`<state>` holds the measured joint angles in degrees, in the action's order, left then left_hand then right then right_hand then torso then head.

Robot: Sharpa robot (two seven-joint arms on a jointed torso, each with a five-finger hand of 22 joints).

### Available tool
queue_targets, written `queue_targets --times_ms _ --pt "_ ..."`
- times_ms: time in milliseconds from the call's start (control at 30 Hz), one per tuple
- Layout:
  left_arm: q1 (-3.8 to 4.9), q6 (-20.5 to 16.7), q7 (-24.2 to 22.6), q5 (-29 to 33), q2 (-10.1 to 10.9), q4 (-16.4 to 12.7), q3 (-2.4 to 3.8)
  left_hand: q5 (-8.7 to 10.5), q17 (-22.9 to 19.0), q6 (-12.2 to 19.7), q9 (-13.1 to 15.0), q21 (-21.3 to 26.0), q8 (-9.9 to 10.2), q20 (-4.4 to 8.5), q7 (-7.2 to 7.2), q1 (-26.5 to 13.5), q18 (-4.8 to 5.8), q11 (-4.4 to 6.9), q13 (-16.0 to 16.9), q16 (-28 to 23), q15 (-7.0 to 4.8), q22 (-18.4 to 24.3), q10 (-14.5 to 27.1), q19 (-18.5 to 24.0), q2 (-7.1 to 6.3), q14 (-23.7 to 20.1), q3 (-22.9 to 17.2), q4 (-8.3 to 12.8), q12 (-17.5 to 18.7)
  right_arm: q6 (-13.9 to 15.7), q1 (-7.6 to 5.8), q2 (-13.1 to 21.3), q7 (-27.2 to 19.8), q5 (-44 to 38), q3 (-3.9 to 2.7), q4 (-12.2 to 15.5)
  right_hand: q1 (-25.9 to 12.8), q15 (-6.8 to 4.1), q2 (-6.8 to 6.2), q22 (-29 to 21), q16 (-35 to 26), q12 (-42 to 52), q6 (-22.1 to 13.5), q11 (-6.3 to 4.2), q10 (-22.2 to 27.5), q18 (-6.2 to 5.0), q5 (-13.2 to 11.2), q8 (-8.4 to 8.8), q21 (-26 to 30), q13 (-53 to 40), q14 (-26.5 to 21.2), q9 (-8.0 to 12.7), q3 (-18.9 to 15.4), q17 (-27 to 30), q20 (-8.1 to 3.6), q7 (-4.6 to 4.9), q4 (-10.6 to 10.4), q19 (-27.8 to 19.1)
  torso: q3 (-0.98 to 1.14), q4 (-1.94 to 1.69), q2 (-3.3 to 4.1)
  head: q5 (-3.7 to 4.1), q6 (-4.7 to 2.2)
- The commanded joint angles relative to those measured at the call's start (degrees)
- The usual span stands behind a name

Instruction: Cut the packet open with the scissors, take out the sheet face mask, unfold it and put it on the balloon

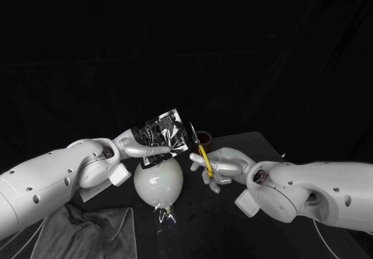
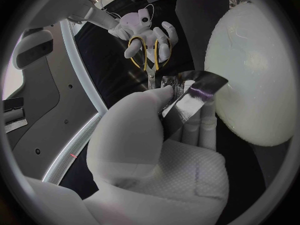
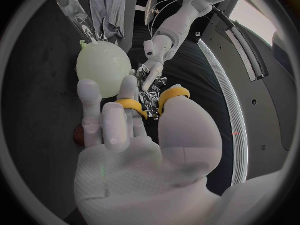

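Head view: left hand (image 1: 144, 149) pinches the packet (image 1: 166, 129), right hand (image 1: 223, 167) grips the scissors (image 1: 204, 158), which I fear may shove it loose.

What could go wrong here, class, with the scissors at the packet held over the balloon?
1. The scissors in the right robot hand are close to the balloon; a slip might puncture it.
2. The left robot hand holds the packet by one edge, so it may twist away from the blades.
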<state>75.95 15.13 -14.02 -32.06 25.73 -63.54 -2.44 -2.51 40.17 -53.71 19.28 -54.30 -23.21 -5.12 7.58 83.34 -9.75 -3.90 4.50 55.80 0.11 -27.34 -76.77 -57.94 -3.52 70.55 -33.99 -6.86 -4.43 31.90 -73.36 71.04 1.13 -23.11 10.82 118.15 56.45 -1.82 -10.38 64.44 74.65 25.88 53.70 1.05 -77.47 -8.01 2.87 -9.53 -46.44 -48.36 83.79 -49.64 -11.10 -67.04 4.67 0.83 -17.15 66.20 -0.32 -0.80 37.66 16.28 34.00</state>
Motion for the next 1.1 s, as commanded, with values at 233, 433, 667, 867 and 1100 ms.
queue_targets --times_ms 233,433,667,867,1100 --pt "0.06 1.2 0.0 -0.6 -0.2 0.1 0.05 -0.22 -0.1 -0.1 7.1 -0.3 -0.2 -0.03 0.45 0.0 -0.69 0.06 0.1 -0.2 -0.26 -0.1 -0.2 0.3 0.41 0.0 0.2 0.4 0.1 -4.5 -0.02 -0.3 2.1 -0.8 -0.03 1.1 -3.5 1.09 -5.64 -3.9 -3.9 -5.9 -9.2 2.28 0.2 -1.84 0.5 2.62 6.3 4.5 -1.9 1.4 -4.4 4.5 0.73 7.56 -0.2 -3.3 -0.01 0.06 -0.04 -0.41 -0.09" --pt "0.07 1.3 0.0 -0.8 -0.3 0.1 0.05 -0.22 -0.1 -0.1 7.1 -0.3 -0.2 -0.03 0.45 0.0 -0.69 0.06 0.1 -0.2 -0.26 -0.1 -0.2 0.3 0.41 0.0 0.2 0.4 0.1 -5.6 -0.03 -0.2 2.8 -0.5 -0.03 1.6 -4.2 1.18 -6.03 -4.5 -4.5 -6.7 -9.2 2.37 0.1 -2.02 0.6 2.89 7.3 5.1 -2.2 1.6 -4.8 5.1 0.85 7.65 -0.2 -3.8 0.02 0.0 -0.07 -0.49 -0.24" --pt "0.07 1.4 0.0 -1.0 -0.5 -0.1 0.06 -0.22 -0.1 -0.1 7.1 -0.3 -0.2 -0.03 0.45 0.0 -0.69 0.06 0.1 -0.2 -0.26 -0.1 -0.2 0.3 0.41 0.0 0.2 0.4 0.1 -7.1 -0.04 -1.2 3.5 -0.1 -0.04 1.2 -4.6 1.21 -5.95 -4.8 -4.6 -7.1 -9.0 2.38 -0.2 -2.08 0.6 3.02 7.7 5.5 -2.3 1.7 -4.7 5.1 0.92 7.66 -0.2 -3.9 -0.01 -0.09 0.0 -0.68 -0.37" --pt "0.07 1.4 0.0 -2.0 -0.6 -0.4 0.06 -0.22 -0.1 -0.1 7.1 -0.3 -0.2 -0.03 0.45 0.0 -0.69 0.06 0.1 -0.2 -0.26 -0.1 -0.2 0.3 0.41 0.0 0.2 0.4 0.1 -8.2 -0.05 -1.7 4.1 0.1 -0.04 1.0 -4.9 1.19 -5.3 -4.8 -4.4 -7.4 -8.7 2.34 -0.7 -2.07 0.5 3.1 7.7 5.8 -2.2 1.8 -4.1 4.9 0.96 7.61 -0.2 -3.7 -0.04 -0.07 0.04 -0.68 -0.26" --pt "0.08 2.0 -0.1 -3.9 -0.3 -0.9 0.05 -0.22 -0.2 -0.1 7.2 -0.4 -0.2 -0.04 0.46 0.0 -0.69 0.05 0.1 -0.2 -0.25 -0.2 -0.2 0.4 0.42 0.0 0.2 0.4 0.1 -8.8 -0.48 -1.9 4.5 0.2 -0.05 0.6 -5.0 1.12 -4.75 -4.8 -4.2 -7.5 -8.3 2.23 -1.4 -2.07 0.5 3.09 7.6 6.0 -2.0 1.8 -3.7 4.6 0.95 7.49 -0.2 -3.5 -0.01 -0.09 -0.03 -0.78 -0.25"
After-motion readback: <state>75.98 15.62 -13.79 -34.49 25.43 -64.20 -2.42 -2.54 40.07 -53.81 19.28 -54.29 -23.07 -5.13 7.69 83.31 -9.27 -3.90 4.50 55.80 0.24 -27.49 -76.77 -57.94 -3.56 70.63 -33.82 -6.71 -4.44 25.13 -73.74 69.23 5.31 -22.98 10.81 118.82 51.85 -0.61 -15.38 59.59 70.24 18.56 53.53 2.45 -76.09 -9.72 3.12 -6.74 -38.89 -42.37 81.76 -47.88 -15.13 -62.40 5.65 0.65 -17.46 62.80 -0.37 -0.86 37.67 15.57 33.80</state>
